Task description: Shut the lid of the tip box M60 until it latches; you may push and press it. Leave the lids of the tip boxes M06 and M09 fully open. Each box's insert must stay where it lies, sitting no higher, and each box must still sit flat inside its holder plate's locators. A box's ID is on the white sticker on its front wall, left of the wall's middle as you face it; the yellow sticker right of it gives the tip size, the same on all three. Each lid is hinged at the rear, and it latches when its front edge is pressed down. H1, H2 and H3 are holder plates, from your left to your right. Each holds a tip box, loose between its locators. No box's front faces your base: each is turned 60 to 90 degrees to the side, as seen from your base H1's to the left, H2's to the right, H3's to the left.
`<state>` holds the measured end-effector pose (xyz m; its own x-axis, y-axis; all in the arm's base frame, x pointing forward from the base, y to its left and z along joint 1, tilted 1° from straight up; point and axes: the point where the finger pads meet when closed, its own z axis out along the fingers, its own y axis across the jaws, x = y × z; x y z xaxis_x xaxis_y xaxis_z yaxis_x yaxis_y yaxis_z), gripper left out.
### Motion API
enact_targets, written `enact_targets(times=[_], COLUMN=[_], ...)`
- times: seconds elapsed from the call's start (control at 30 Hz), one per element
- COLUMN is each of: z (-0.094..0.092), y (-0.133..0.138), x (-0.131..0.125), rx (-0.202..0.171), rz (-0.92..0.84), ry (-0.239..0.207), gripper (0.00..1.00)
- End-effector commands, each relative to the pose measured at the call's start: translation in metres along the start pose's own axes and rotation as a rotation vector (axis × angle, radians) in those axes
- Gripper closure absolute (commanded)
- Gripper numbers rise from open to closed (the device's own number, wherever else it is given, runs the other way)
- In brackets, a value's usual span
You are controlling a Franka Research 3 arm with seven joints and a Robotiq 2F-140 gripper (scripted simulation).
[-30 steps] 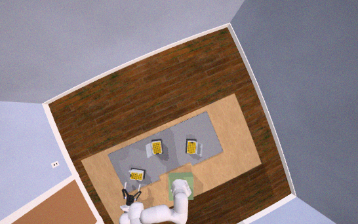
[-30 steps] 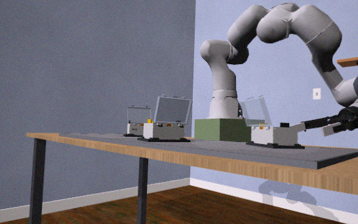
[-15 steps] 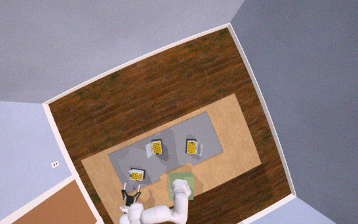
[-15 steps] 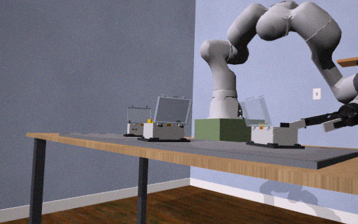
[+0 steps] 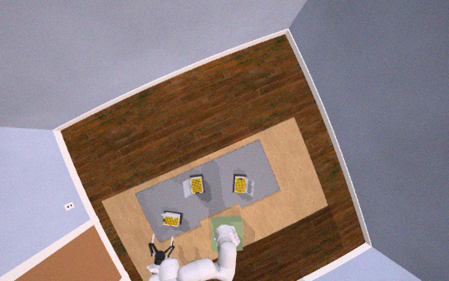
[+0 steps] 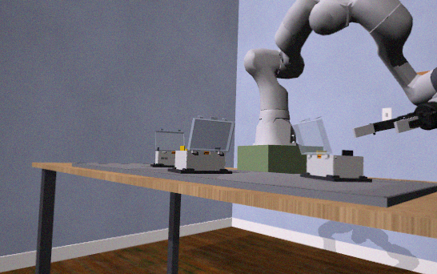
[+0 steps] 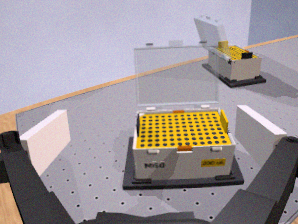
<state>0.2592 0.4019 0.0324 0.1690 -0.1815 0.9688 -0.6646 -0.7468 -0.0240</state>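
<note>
We see a long wooden table (image 6: 120, 176) on dark legs, topped by a grey perforated mat (image 5: 230, 164). At its near edge our white jointed arm (image 6: 276, 100) rises from a green block pedestal (image 6: 248, 160).

On the mat sit three pale tip boxes with yellow inserts, each on a dark holder plate, every clear lid standing open. The nearest tip box (image 7: 182, 145) fills the wrist view, front wall toward the camera, its clear hinged lid (image 7: 174, 72) upright at the rear. Its white sticker (image 7: 157, 161) reads M60. A second tip box (image 7: 233, 63) stands well behind it, to the right; the third tip box (image 6: 167, 156) is farthest in the exterior view.

Our black two-finger gripper (image 7: 153, 132) hangs off the mat's end, fingers spread fully, holding nothing, apart from the nearest box.
</note>
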Motion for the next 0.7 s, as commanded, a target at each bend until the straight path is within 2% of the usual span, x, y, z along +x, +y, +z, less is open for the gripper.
enact_targets(times=[0.0, 0.07, 0.57, 0.67], z=[-0.003, -0.003, -0.023, -0.023], y=[0.003, 0.003, 0.001, 0.001], x=[0.018, 0.018, 0.09, 0.09], rx=[-0.009, -0.009, -0.009, -0.009], rz=[-0.019, -0.019, -0.019, -0.019], ry=[0.007, 0.007, 0.007, 0.007], gripper=[0.0, 0.0, 0.0, 0.0])
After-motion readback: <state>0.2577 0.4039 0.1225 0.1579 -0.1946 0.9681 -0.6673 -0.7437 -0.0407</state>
